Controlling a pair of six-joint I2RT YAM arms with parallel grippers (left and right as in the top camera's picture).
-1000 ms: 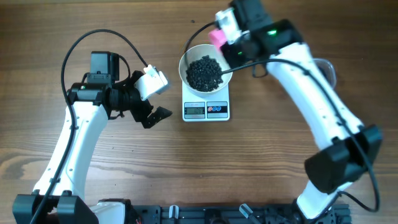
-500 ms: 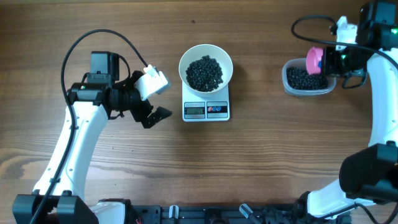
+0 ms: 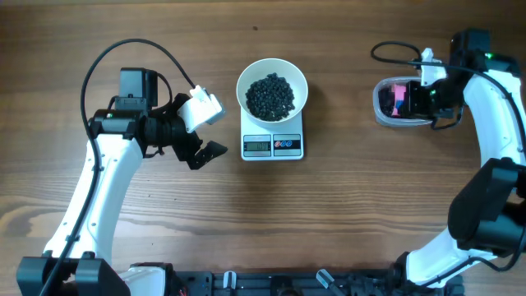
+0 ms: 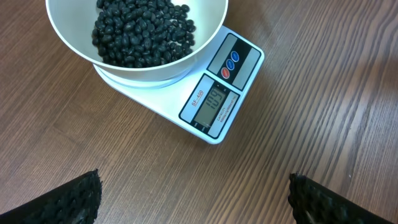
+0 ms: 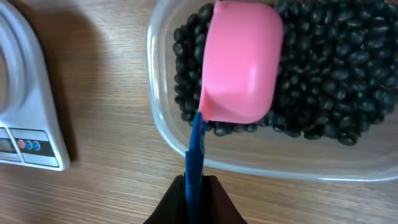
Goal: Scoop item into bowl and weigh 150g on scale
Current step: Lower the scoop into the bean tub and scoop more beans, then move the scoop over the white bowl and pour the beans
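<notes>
While sitting on the scale point(image 3: 272, 146), the white bowl point(image 3: 243, 82) is holding the item point(image 3: 271, 95), a glossy black pebbly heap; left gripper point(image 4: 196, 205) is gaping empty; right gripper point(image 5: 194, 190) is pinching a pink scoop point(image 5: 242, 62).

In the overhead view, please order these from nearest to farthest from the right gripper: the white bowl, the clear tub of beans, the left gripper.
1. Clear tub: far right, under the right gripper.
2. White bowl: middle of the table, on the scale.
3. Left gripper: left of the scale, farthest.
</notes>
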